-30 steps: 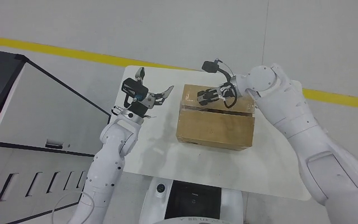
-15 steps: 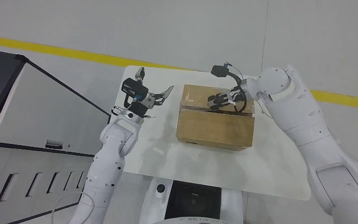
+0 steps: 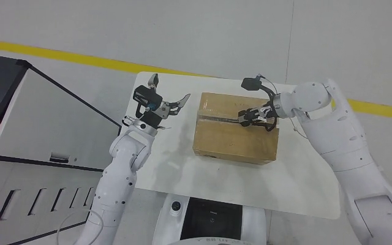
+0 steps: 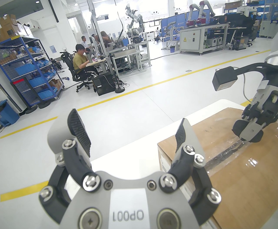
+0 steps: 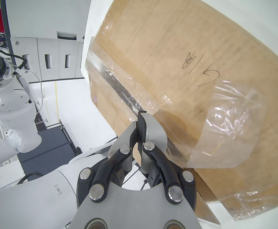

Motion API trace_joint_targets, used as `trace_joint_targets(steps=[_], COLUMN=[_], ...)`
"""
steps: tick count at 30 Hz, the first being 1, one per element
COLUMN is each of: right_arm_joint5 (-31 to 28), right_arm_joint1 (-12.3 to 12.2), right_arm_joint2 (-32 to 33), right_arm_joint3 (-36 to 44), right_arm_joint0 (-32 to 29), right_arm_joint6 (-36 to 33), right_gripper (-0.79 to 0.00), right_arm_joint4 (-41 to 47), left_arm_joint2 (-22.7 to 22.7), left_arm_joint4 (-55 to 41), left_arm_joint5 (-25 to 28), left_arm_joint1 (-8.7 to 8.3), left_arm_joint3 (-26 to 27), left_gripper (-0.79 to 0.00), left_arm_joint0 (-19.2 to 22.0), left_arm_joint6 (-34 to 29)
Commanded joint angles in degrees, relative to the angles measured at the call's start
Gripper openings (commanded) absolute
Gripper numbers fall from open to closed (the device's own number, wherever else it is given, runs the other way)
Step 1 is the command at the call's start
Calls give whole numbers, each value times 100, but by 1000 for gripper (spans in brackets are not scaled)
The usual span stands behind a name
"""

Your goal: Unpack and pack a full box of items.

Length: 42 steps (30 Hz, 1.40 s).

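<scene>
This is a robotics lab in an open industrial hall. A yellow line [image 4: 173,80] crosses the pale, glossy floor [image 4: 130,112]. Beyond the line, robot arms [image 4: 196,13] stand mounted on framed workstations, next to a grey cabinet [image 4: 192,39] and cluttered desks [image 4: 121,54]. Also beyond the line, off to one side, a blue rack [image 4: 28,71] holds bins and cardboard boxes.
</scene>
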<state>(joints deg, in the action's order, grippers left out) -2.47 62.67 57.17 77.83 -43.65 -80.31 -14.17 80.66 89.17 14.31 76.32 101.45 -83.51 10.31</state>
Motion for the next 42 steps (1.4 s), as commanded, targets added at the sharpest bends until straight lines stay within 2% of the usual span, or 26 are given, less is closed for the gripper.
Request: trace_joint_targets(steps=[1,20,26,32,36,39,42], right_arm_joint5=[36,727,954,821,486,138,9], right_arm_joint1=[-42,-497,-639,-769,-806,-785,-704], right_arm_joint2=[103,1370,2067,2966,3439,3221,2524], right_arm_joint3=[78,1159,1690,1795,1621,1496,1334], right_arm_joint0=[-79,-1188,-1546,-1771,-1941,-1937,-1675], right_arm_joint6=[-17,-247,-119,172,616,682,696], right_gripper=[-785,-785,-785,-785,-785,-785,-785], right_arm_joint4=[-26,-222,-70,239,686,945,1021], left_arm_joint2=[0,0,0,0,0,0,0], left_arm_joint4=[0,0,0,0,0,0,0], left_arm_joint5=[0,0,0,0,0,0,0], left_arm_joint1=[0,0,0,0,0,0,0], left_arm_joint3=[0,0,0,0,0,0,0], left_gripper=[0,0,0,0,0,0,0], left_arm_joint0=[0,0,0,0,0,0,0], left_arm_joint6=[0,0,0,0,0,0,0])
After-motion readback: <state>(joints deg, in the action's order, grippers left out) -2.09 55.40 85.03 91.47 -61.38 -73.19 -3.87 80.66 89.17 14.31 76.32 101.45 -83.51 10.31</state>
